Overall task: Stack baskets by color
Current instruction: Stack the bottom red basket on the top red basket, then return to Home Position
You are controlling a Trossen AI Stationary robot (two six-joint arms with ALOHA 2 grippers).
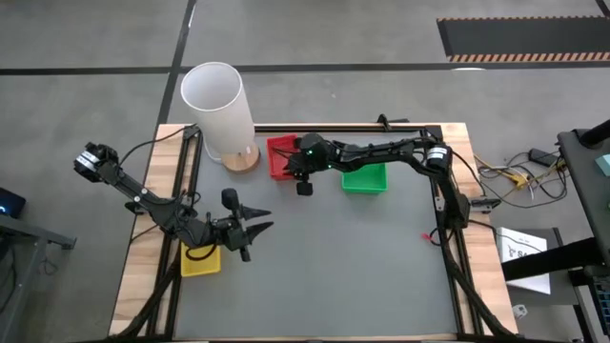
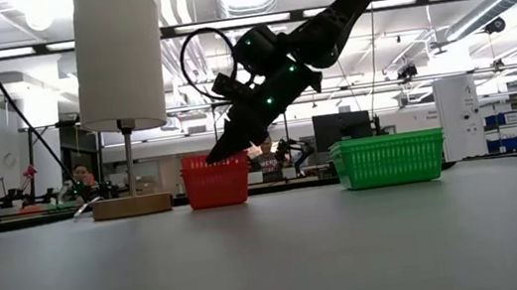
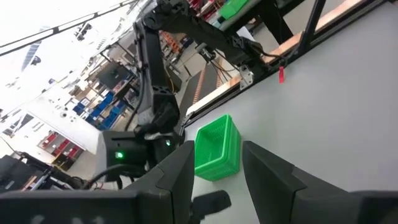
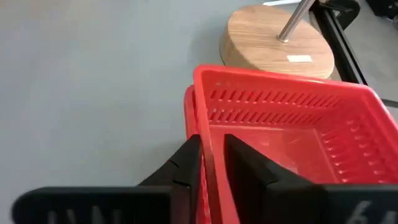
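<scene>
Three basket positions are visible on the table: one red, one green, one yellow. The red stack (image 4: pixel 283 134) shows two nested rims in the right wrist view, so it holds at least two baskets; a further count cannot be told. The green basket (image 1: pixel 365 178) and the yellow basket (image 1: pixel 200 259) each appear as a single unit; how many are nested in them cannot be told.

Locations:
- The red stack sits at the table's far edge, just beside the round wooden base (image 4: pixel 277 43) of the white cylinder (image 1: pixel 217 105).
- The green basket sits near the red stack on its right in the high view, apart from it.
- The yellow basket sits at the table's left edge, partly under the left arm.

Right arm: it reaches from the table's right side across the green basket to the red stack. The right gripper (image 4: pixel 211 163) slants down at the stack's near wall. Its fingers straddle that wall with a narrow gap, one finger inside the basket, one outside. Whether the pads press the wall cannot be told.

Left arm: it extends from the left edge over the yellow basket. The left gripper (image 1: pixel 255 222) hangs above bare table, jaws partly open, holding nothing.
</scene>
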